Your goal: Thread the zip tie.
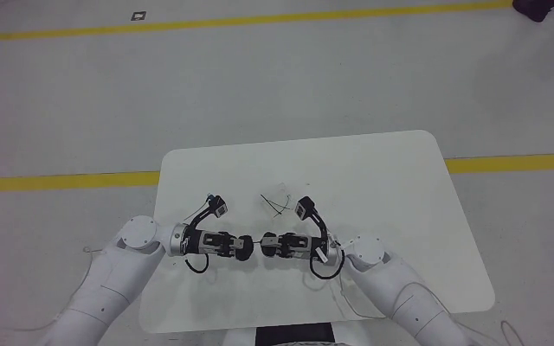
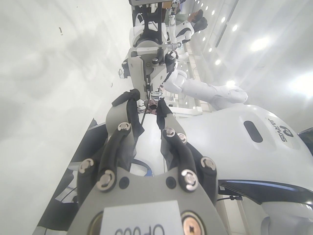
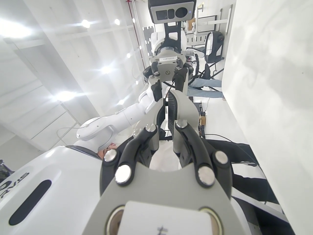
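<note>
Two ribbed black-padded right fingers [image 3: 172,108], thin black zip tie [image 2: 143,121] pinched between

The zip tie [image 1: 255,241] [image 2: 143,119] is a thin black strap, slender and nearly straight. It hangs in the air above the table [image 1: 372,173], bridging the short gap between the left gripper [image 1: 248,244] and the right gripper [image 1: 265,243] — one end pinched by the right, the other reaching into the left.

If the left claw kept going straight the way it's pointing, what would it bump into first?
Most likely the right claw, facing the left claw tip to tip just ahead; a thin zip tie runs between them.
</note>
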Robot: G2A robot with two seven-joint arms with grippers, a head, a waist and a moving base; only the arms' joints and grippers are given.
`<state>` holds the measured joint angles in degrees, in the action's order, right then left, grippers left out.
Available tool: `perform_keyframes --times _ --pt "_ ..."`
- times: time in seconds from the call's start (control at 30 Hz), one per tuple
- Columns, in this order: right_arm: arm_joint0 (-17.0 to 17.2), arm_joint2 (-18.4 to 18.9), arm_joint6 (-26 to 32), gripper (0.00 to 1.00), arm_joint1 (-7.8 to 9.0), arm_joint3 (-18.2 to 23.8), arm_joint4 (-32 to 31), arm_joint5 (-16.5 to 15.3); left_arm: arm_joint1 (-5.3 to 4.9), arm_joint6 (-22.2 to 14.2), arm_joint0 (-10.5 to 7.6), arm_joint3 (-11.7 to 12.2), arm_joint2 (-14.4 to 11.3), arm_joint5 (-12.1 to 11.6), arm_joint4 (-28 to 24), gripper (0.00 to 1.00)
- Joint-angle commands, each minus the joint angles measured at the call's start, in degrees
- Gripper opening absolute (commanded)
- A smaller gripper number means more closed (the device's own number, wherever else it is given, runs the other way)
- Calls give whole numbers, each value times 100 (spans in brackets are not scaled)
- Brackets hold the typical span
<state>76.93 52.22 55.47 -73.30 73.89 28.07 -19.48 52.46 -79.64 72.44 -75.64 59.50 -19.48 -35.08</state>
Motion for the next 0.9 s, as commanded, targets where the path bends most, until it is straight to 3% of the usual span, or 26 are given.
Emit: perform_keyframes --times 0.0,0.57,0.87 --pt "18 31 -31 0 -2 1 49 0 0 0 0 0 0 0 0 17" --pt "-10 -85 -138 0 -56 -93 15 17 0 0 0 0 0 0 0 9" --pt "-60 -137 -114 0 -57 -130 -26 54 0 0 0 0 0 0 0 11"
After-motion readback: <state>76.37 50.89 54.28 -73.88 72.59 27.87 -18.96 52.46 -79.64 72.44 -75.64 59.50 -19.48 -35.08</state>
